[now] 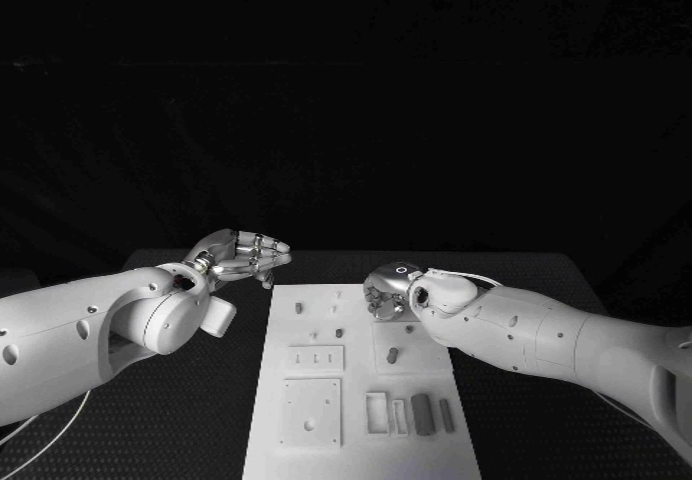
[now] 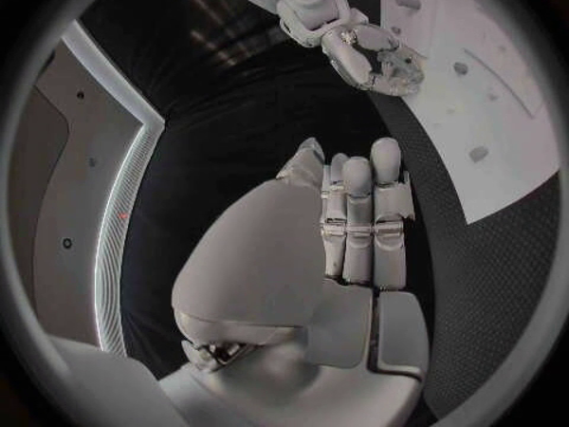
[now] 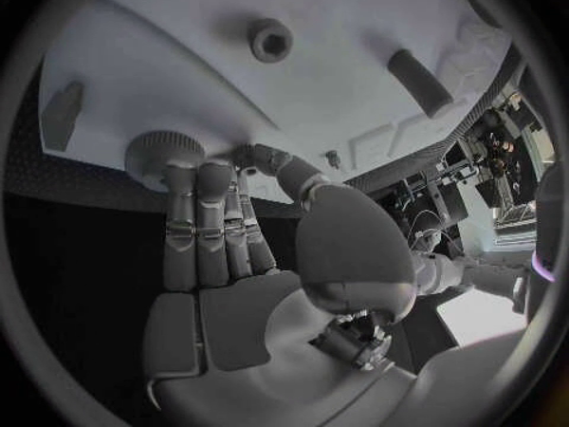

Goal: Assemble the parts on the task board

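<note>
your right hand sits over the far right part of the task board, fingertips down on a round knurled part near the board's edge. looks like touching, but i can't tell if it's actually gripped. a small ring-shaped part and a short cylinder lie on the board well past the fingers. your left hand hangs just off the board's far left corner, fingers curled in together, holding nothing.
</note>
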